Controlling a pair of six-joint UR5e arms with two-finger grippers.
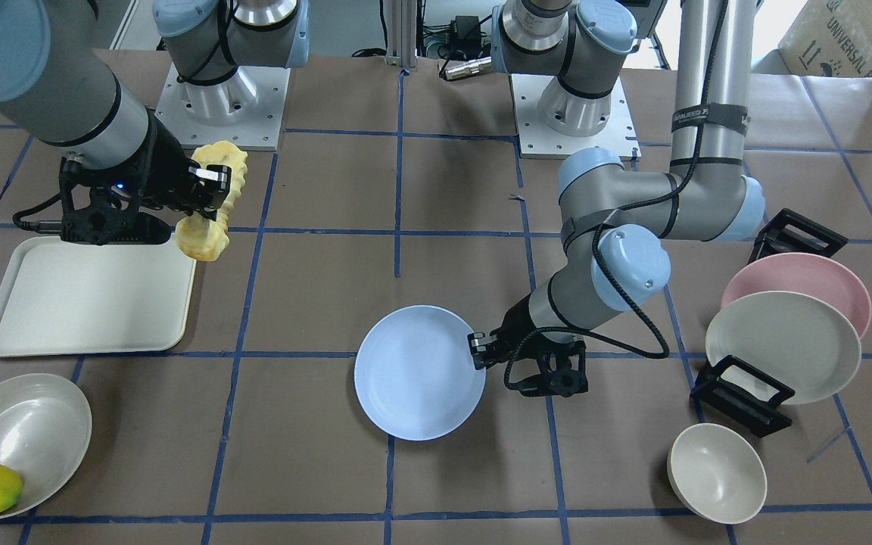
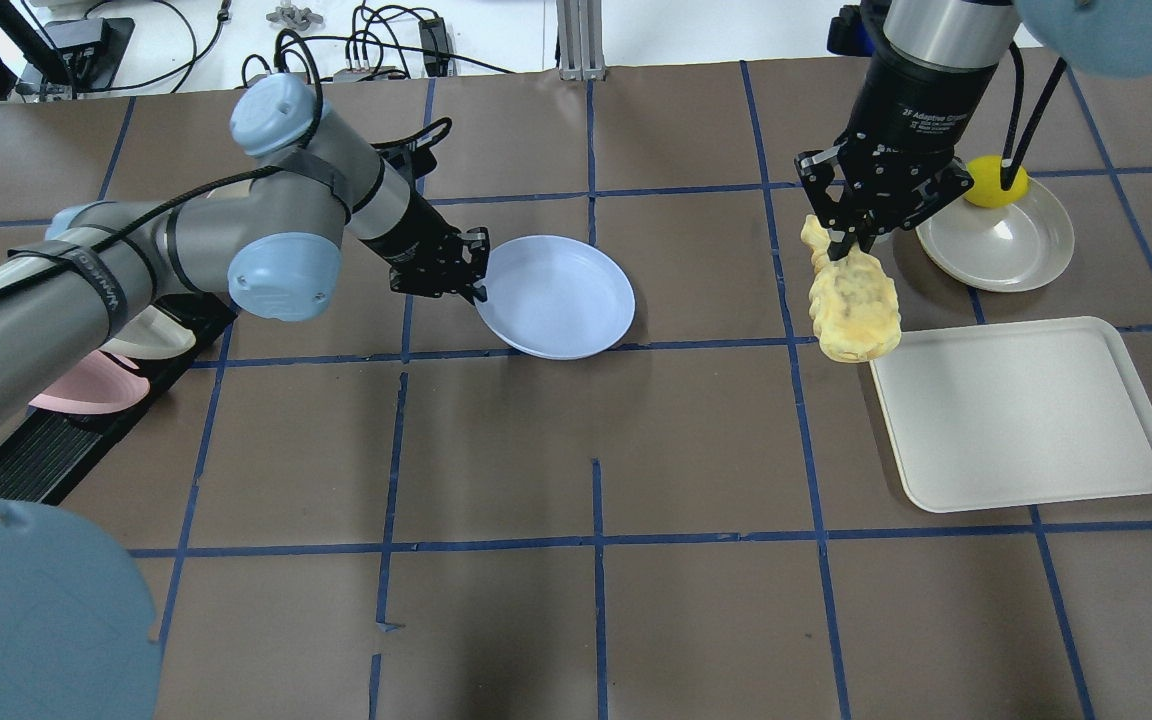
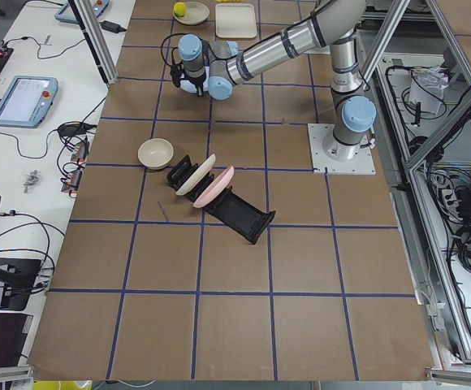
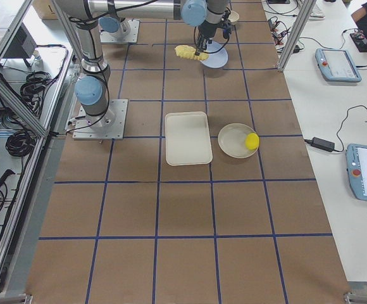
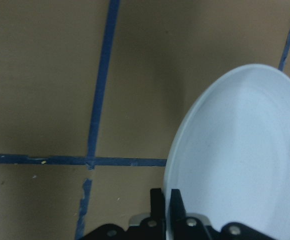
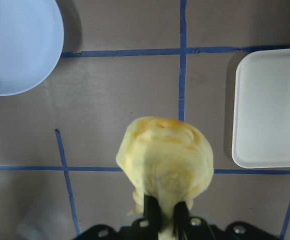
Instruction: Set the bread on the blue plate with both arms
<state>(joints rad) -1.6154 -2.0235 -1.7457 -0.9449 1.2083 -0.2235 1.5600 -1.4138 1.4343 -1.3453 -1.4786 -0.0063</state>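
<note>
The pale-yellow bread (image 2: 851, 305) hangs from my right gripper (image 2: 851, 240), which is shut on its upper end and holds it above the table beside the cream tray; it also shows in the front view (image 1: 213, 204) and the right wrist view (image 6: 165, 160). The blue plate (image 2: 556, 297) is held above the table near the table's middle, also in the front view (image 1: 417, 371). My left gripper (image 2: 471, 290) is shut on the plate's rim (image 5: 185, 200), as the left wrist view shows, with the plate (image 5: 245, 160) stretching away from the jaws.
A cream tray (image 2: 1021, 415) lies right of the bread. A grey-white plate (image 2: 1011, 245) with a lemon (image 2: 996, 180) sits behind it. A black rack (image 1: 742, 393) holds a pink plate (image 1: 799, 280) and a cream plate (image 1: 784, 344); a cream bowl (image 1: 716, 473) is nearby.
</note>
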